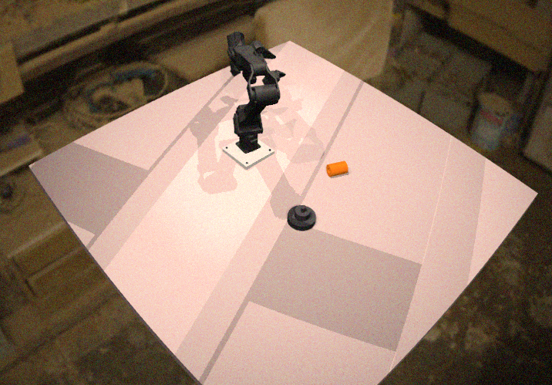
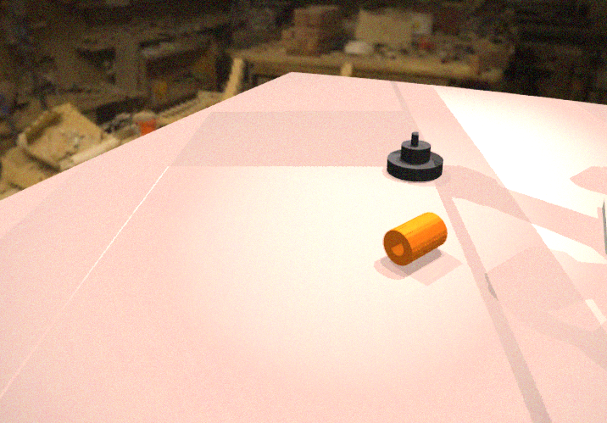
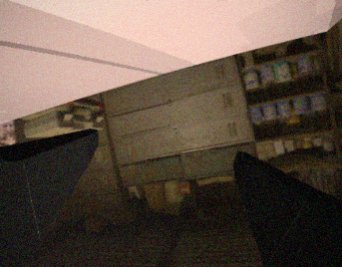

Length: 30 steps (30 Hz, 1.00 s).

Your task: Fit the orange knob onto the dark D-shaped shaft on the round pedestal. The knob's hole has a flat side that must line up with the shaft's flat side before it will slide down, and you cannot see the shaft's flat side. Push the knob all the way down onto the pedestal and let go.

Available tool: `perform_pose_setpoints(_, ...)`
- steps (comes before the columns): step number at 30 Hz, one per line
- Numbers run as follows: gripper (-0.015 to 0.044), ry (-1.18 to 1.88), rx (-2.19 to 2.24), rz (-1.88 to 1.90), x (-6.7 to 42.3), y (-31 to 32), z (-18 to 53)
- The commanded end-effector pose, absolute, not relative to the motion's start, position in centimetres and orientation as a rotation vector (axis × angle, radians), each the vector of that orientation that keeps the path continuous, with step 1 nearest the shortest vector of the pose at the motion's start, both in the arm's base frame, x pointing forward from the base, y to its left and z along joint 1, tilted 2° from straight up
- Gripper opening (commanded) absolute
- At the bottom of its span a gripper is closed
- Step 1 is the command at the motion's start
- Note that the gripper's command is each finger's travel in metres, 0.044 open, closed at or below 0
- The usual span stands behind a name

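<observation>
The orange knob lies on its side on the pink table, its hole facing one end. The dark round pedestal stands apart from it, nearer the front in the top view, with the short dark shaft upright on top. My gripper is open and empty, held high near the arm's base, far from both. The wrist view shows only the two dark fingers, the table edge and the room beyond.
The arm's white base plate sits at the back middle of the table. The table edges drop off to a cluttered workshop floor on all sides.
</observation>
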<state>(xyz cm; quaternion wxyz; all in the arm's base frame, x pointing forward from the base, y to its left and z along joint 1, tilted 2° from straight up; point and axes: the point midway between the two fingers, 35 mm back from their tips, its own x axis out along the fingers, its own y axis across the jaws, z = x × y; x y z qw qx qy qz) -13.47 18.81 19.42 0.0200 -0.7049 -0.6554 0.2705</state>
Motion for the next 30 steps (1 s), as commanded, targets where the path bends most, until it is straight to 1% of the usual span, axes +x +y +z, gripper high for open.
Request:
perform_pose_setpoints(1,0.0426,-2.023,-2.192,0.846,-13.4,18.9,19.4)
perform_pose_setpoints(2,0.044,-1.994,-2.208,0.864,-13.2,19.2,19.3)
perform_pose_setpoints(7,0.044,-1.673,-2.333,1.04,-10.6,22.1,18.6)
perform_pose_setpoints(16,0.044,-0.943,-2.403,1.309,-3.8,26.3,16.9)
perform_pose_setpoints(21,0.044,-0.504,-2.328,1.388,0.9,27.5,15.9)
perform_pose_setpoints(30,0.044,0.218,-2.018,1.37,9.9,27.1,14.3)
